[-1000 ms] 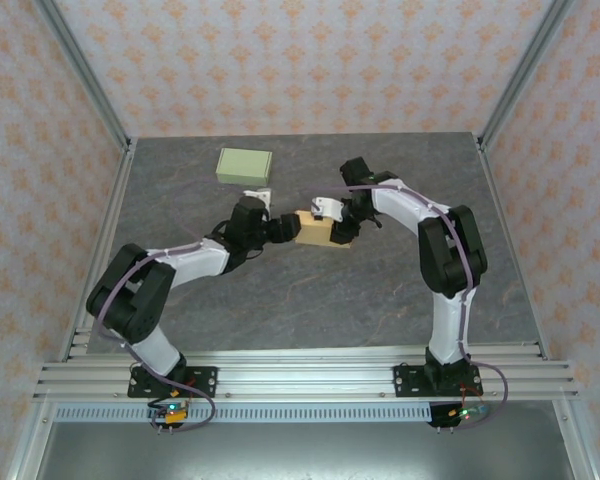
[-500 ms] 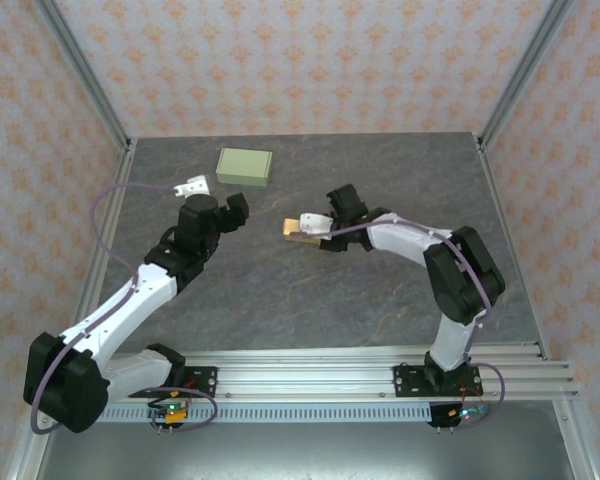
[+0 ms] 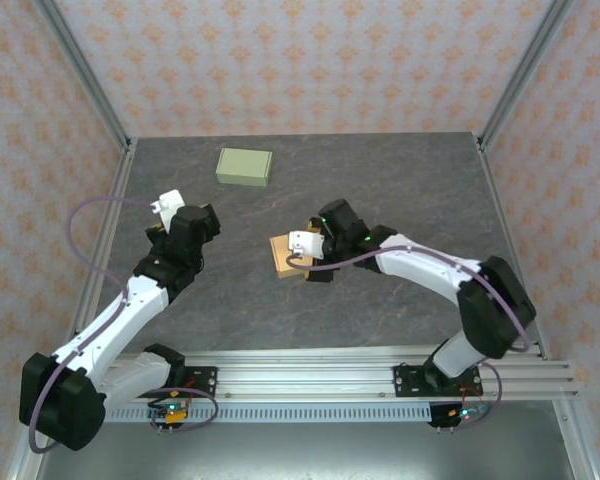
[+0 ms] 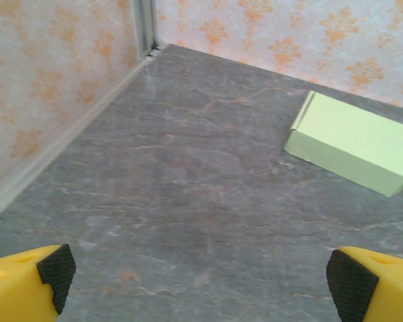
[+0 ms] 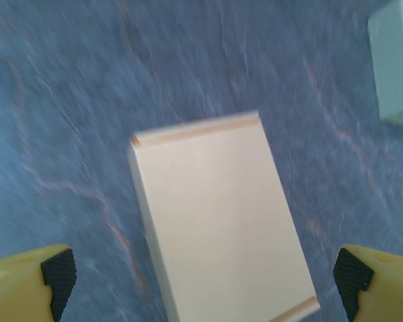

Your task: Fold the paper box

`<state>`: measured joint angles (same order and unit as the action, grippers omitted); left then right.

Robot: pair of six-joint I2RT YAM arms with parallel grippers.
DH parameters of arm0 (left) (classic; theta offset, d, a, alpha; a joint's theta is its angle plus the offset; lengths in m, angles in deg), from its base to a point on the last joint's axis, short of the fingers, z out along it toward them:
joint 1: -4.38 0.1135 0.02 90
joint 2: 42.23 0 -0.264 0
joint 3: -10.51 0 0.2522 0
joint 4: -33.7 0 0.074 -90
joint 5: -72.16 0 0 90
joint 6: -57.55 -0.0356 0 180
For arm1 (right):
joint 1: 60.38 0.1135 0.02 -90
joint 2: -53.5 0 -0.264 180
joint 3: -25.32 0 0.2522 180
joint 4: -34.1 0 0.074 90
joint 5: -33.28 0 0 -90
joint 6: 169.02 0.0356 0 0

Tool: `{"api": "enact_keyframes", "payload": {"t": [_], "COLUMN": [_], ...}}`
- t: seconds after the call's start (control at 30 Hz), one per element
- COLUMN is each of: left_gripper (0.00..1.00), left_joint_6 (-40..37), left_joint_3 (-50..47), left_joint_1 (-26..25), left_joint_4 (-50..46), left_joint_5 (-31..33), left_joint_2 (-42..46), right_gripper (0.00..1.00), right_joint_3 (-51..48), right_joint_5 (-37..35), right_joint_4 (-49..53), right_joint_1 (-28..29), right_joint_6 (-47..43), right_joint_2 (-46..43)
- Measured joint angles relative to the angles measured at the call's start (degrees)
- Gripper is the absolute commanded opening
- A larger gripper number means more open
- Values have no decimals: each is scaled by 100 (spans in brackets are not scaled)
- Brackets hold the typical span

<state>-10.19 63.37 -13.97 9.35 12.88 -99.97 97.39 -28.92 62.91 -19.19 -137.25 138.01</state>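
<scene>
Your right pincer (image 5: 201, 278) hangs wide apart over the tan box (image 5: 215, 215) lying on the bench (image 5: 67, 100); your left pincer (image 4: 201, 282), also apart, faces the green box (image 4: 352, 144).

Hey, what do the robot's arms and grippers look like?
The left arm and right arm have white links with black joints, and a thin purple cable loops along each. The left gripper and right gripper have yellow fingers tipped with black pads. A small white block sits by each wrist.
</scene>
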Motion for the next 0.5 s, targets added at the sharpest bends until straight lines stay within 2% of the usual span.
{"api": "enact_keyframes", "payload": {"t": [0.13,0.23,0.33,0.5], "left_gripper": [100,100,100,100], "left_joint_6": [-651,-1130,-1517,-2135], "left_joint_3": [-70,-68,-94,-286], "left_joint_1": [-2,-2,-2,0], "left_joint_4": [116,221,376,1095], "left_joint_5": [96,109,28,-315], "left_joint_2": [-28,-26,9,-7], "right_gripper": [99,99,99,99], "right_joint_3": [-59,-144,-319,-828], "right_joint_5": [817,876,243,-1755], "right_joint_4": [-116,-439,-1196,-2350], "right_joint_1": [-116,-232,-352,-470], "right_joint_6": [387,957,1849,3119], "right_joint_2": [-691,-1370,-2114,-3178]}}
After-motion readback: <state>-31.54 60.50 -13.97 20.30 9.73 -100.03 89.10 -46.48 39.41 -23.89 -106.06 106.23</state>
